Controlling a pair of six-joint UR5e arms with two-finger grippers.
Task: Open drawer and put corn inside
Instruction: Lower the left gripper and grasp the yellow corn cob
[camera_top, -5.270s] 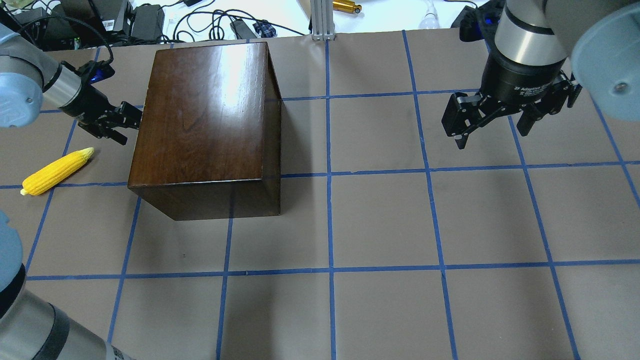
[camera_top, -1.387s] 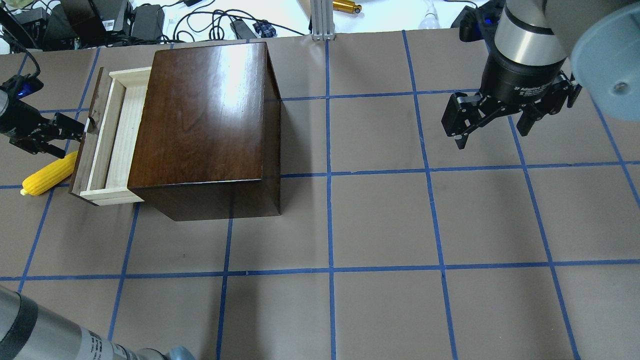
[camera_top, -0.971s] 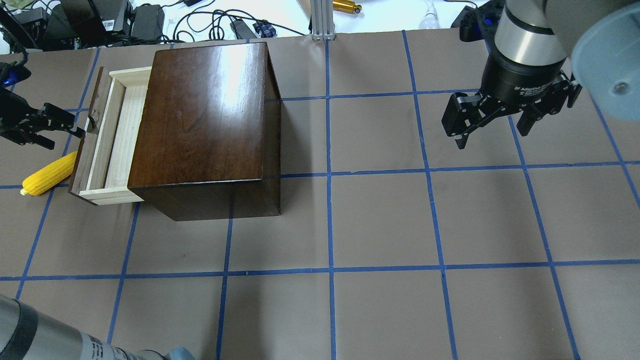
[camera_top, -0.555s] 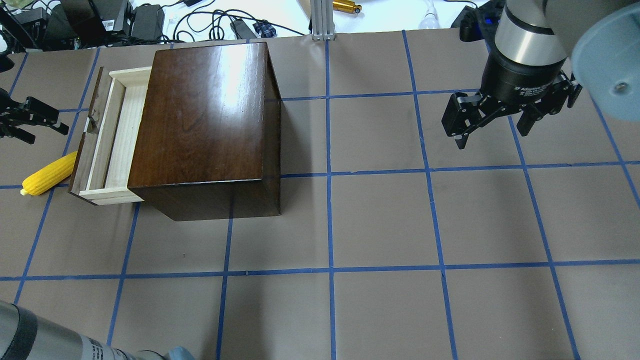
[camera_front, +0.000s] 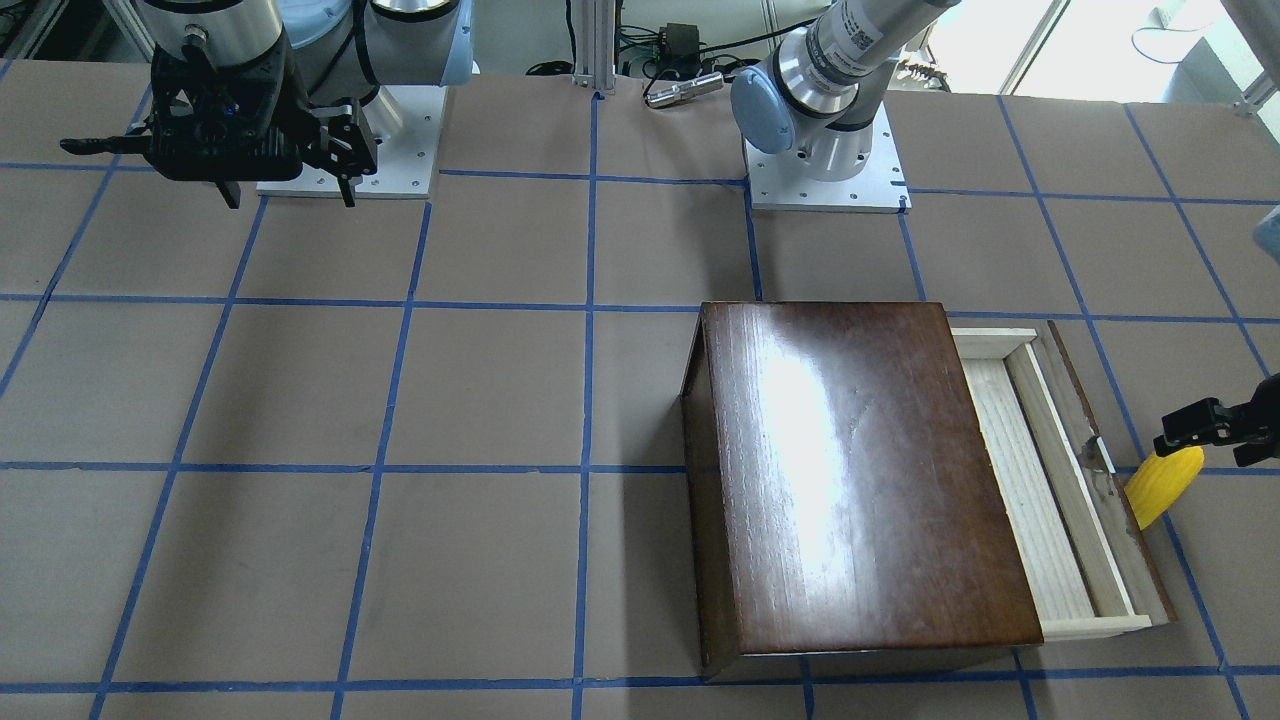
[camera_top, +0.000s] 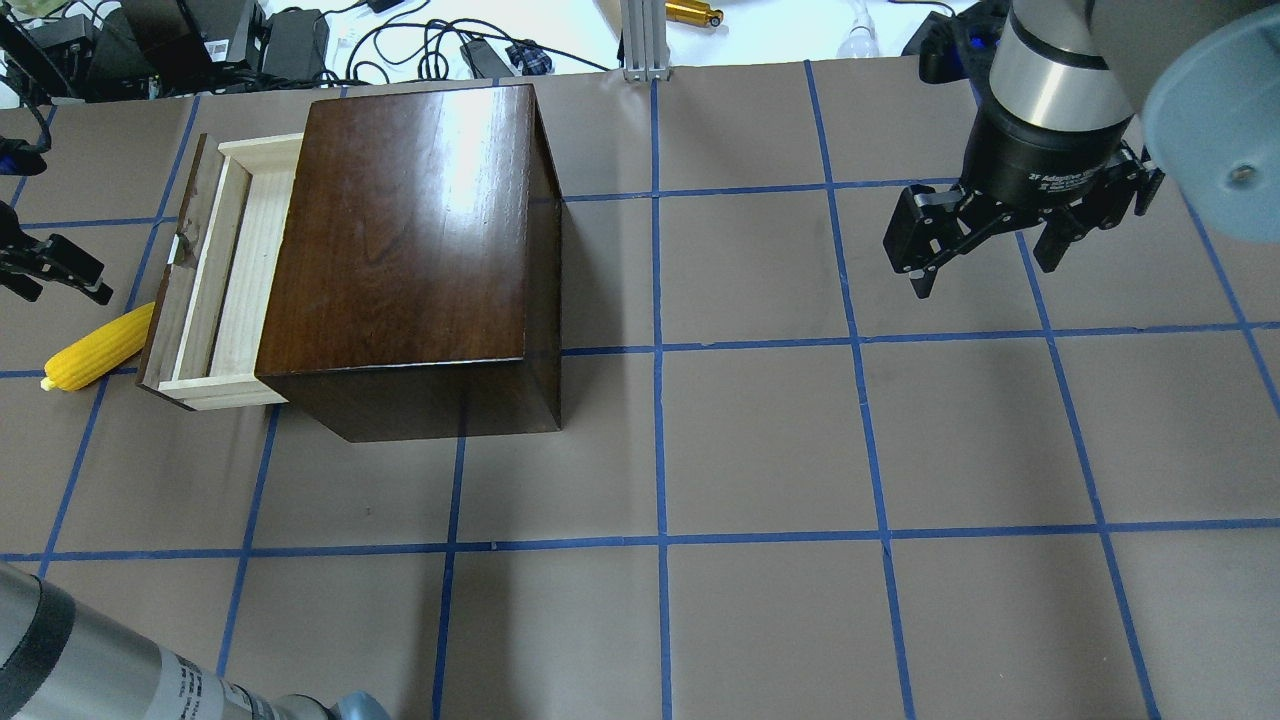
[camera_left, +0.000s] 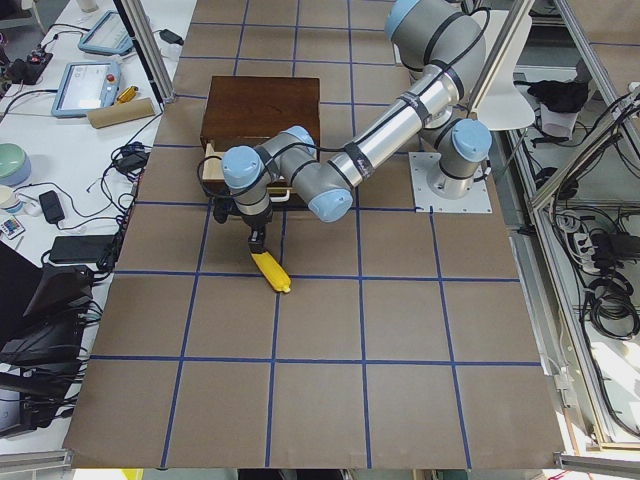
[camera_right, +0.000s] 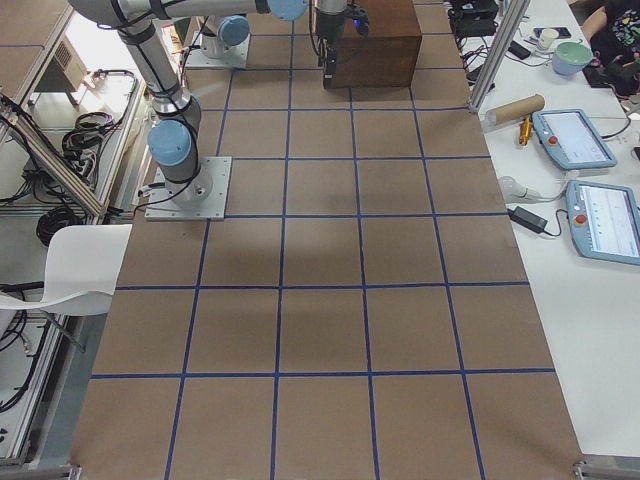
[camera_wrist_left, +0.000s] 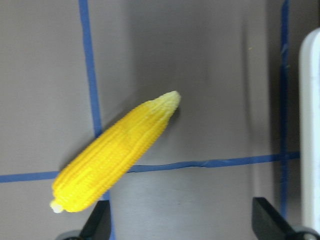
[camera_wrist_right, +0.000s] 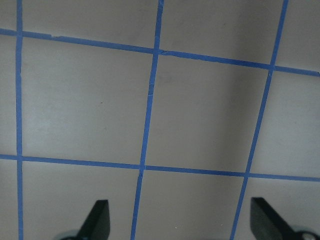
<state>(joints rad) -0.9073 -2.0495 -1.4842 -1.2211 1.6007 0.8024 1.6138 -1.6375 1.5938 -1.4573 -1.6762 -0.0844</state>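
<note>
The dark glossy box (camera_top: 410, 230) stands at the table's left with its drawer (camera_top: 225, 270) pulled out to the left, pale wood tray showing, nothing in it. The yellow corn (camera_top: 95, 348) lies on the table just outside the drawer's dark front panel; it also shows in the front view (camera_front: 1165, 485). My left gripper (camera_top: 50, 270) is open and empty, hovering well above the table, clear of the drawer. In the left wrist view the corn (camera_wrist_left: 112, 152) lies ahead of the spread fingertips (camera_wrist_left: 97, 220). My right gripper (camera_top: 985, 260) is open and empty, high at the far right.
Cables and power bricks (camera_top: 250, 40) lie on the bench behind the box, with an aluminium post (camera_top: 640, 40) at the table's far edge. The right wrist view shows only bare brown table with blue tape lines (camera_wrist_right: 150, 100).
The drawer, shut in the earliest frame, now stands pulled out. My left gripper has let go of its front and drawn back left toward the corn. The right arm has not moved.
</note>
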